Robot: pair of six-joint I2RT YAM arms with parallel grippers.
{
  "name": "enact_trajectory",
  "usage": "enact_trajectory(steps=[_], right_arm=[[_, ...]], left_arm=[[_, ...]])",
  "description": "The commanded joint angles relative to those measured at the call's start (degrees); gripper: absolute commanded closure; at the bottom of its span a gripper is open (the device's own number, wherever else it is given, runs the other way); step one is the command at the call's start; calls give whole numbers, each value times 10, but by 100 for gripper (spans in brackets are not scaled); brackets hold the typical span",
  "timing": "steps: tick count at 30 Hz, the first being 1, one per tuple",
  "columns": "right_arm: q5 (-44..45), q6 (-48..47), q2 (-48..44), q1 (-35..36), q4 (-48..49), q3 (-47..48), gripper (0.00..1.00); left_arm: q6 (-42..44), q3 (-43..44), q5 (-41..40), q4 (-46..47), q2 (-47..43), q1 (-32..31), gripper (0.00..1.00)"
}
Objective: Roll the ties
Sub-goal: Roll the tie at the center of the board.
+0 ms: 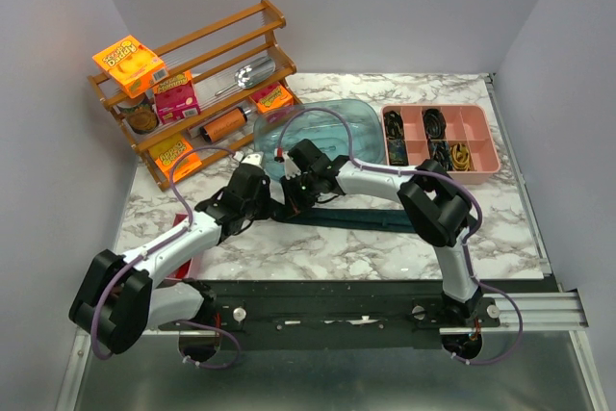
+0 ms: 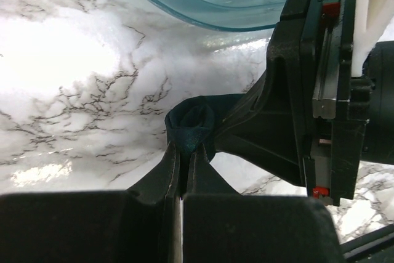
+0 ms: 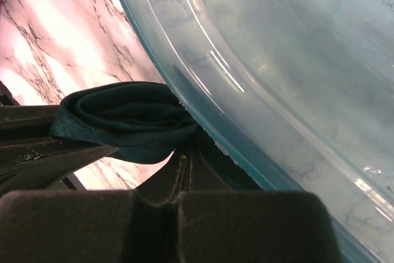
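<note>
The dark teal tie (image 1: 361, 218) lies flat along the marble table in front of the blue tub. Its left end is wound into a small roll (image 2: 191, 126), which also shows in the right wrist view (image 3: 123, 112). My left gripper (image 2: 183, 149) is shut on the roll from the near side; in the top view it (image 1: 264, 192) meets the right gripper. My right gripper (image 3: 186, 154) is shut on the same roll, a little in front of the tub, and sits beside the left one (image 1: 292, 190). The roll itself is hidden under the grippers in the top view.
The translucent blue tub (image 1: 332, 122) stands just behind the grippers, its rim (image 3: 203, 115) clear of the roll. A pink divided tray (image 1: 478, 122) holds small items at the back right. A wooden rack (image 1: 192, 64) with boxes stands at the back left. A red edge (image 1: 181, 230) shows under the left arm.
</note>
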Motion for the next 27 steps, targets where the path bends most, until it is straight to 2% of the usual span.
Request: enact_trajectory(steps=[1, 14, 27], right_arm=[[20, -7, 3, 3, -16, 16, 100], [2, 0, 13, 7, -20, 43, 100], [0, 13, 61, 30, -21, 82, 100]], left_arm=[[26, 32, -53, -56, 13, -10, 100], [40, 86, -118, -113, 50, -48, 100], [28, 114, -124, -114, 57, -80, 100]])
